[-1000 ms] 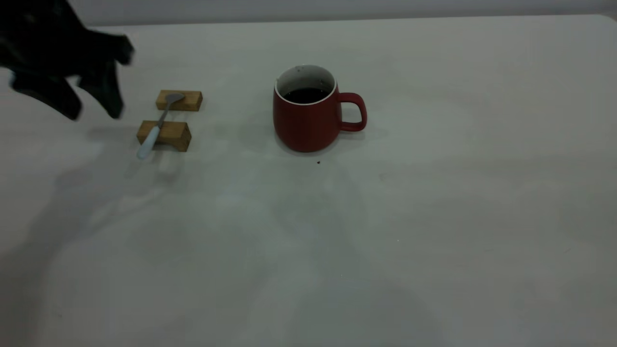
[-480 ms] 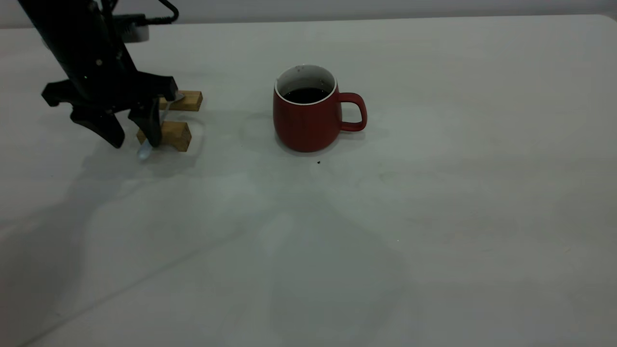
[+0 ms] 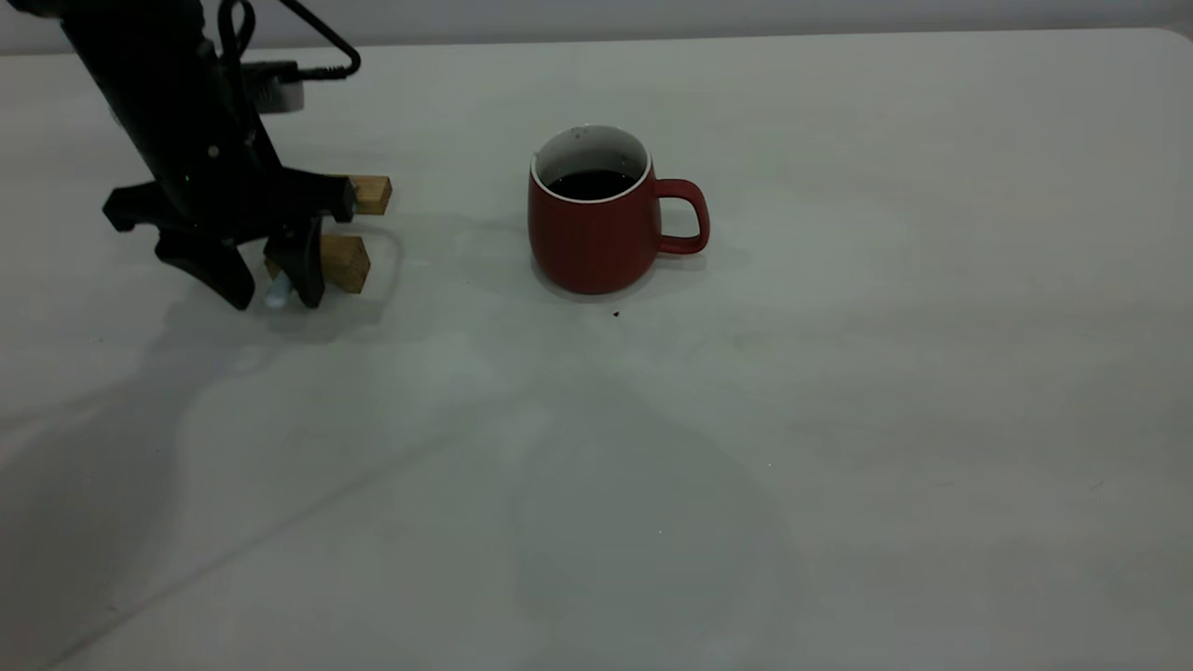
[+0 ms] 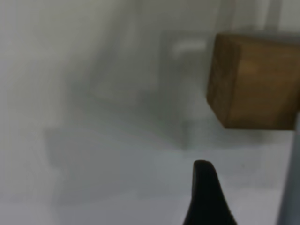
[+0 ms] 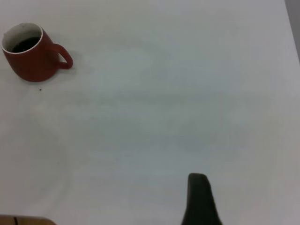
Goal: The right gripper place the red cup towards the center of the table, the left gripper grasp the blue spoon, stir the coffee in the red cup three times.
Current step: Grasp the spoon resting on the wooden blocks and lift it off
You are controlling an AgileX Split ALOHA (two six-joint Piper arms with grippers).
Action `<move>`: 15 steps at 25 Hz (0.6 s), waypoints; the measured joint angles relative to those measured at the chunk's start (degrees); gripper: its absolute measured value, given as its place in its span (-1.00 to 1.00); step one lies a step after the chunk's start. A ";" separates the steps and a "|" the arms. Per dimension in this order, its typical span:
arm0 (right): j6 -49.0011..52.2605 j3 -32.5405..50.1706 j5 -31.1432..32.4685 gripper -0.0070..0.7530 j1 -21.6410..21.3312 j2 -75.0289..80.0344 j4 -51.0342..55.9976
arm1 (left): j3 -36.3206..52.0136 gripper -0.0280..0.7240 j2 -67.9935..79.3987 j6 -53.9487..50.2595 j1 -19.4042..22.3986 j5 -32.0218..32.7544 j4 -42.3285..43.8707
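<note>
Red cup (image 3: 594, 224), holding the coffee (image 3: 591, 183), already stood mid-table (image 3: 839, 419); your left gripper (image 3: 276, 290), well left of the cup, straddled the blue spoon (image 3: 277, 296) on its wooden blocks (image 3: 347, 261), fingers spread, not yet clamped. Right gripper: open, empty. Stirring remained. No legible writing.

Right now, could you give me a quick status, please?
Left gripper open, fingers straddling blue spoon handle on wooden blocks. Red cup centred, untouched.
</note>
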 joint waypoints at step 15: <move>0.00 0.00 0.00 0.53 0.00 0.00 0.00 | -0.08 0.26 1.24 0.03 0.00 -1.86 -0.04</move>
